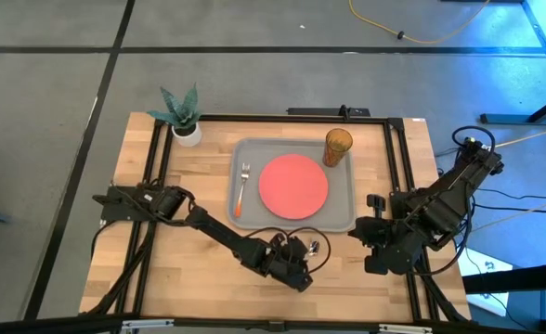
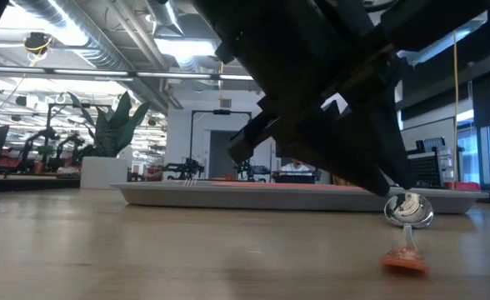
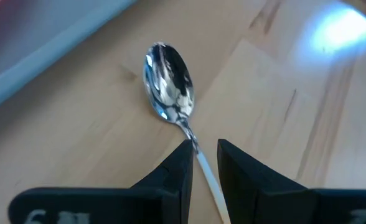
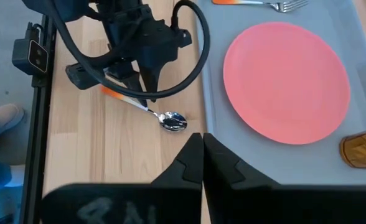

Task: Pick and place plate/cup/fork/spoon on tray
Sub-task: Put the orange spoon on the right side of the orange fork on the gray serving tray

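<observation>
The left arm reaches low across the tabletop point(image 1: 189, 278) from its base at the left edge, elbow bent, its wrist tipped down just in front of the tray point(image 1: 245, 153). Its end effector point(image 3: 201, 155) sits over the spoon point(image 3: 168, 81), the two fingers point(image 3: 178, 171) a narrow gap apart with the thin metal neck of the spoon running between them; whether they press on it cannot be told. In the low view the spoon lies on the wood, its bowl tilted slightly up and its orange handle end toward the camera, just in front of the tray's near rim. In the right wrist view the left end effector comes down at the spoon's metal neck.

The right arm waits folded at the right edge of the tabletop, its end effector point(image 4: 203, 149) with fingers pressed together and holding nothing, pointing toward the tray.

On the tray, the plate point(image 1: 293, 186) lies flat at the middle, the fork point(image 1: 241, 190) lies just beside it along the tray's left side, and the cup point(image 1: 338, 147) stands upright in the far right corner. A potted plant point(image 1: 184, 116) stands at the far left corner of the tabletop.
</observation>
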`<state>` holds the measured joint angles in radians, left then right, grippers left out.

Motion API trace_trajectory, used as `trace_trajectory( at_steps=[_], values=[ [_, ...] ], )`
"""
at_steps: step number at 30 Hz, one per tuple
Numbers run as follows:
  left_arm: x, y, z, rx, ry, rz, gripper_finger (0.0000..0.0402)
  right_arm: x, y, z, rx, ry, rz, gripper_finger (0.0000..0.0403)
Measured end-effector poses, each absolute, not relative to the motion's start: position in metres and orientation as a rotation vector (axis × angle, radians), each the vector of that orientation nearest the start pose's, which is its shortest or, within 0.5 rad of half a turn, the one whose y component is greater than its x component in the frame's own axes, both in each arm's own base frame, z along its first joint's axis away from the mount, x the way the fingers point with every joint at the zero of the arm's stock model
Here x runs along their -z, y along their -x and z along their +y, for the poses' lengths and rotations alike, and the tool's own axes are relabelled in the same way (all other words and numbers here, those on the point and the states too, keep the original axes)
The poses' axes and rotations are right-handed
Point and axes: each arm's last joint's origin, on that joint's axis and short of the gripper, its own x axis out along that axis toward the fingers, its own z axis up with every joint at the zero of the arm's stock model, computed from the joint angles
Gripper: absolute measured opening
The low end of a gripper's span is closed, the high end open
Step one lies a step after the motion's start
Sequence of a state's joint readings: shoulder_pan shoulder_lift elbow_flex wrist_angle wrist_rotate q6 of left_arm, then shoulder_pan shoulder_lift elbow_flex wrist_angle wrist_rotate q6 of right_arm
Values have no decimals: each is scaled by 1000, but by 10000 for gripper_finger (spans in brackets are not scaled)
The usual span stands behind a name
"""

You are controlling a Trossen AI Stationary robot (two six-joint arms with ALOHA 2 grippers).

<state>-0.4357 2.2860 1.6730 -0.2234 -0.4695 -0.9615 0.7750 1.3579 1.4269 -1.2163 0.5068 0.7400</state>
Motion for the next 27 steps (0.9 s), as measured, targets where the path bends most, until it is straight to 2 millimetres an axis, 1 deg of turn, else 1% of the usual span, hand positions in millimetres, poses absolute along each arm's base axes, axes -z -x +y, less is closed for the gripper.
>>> trace_trajectory(
  at_steps=[14,21,27],
  values=[
    [-141,-451,-194,-390,551,651,66,-353,-183,160,113,-2,926,0],
    [-123,-457,-198,-337,586,662,66,-353,-183,160,117,-4,926,0],
    [-122,-456,-196,-355,565,672,66,-353,-183,159,122,0,923,0]
  ],
)
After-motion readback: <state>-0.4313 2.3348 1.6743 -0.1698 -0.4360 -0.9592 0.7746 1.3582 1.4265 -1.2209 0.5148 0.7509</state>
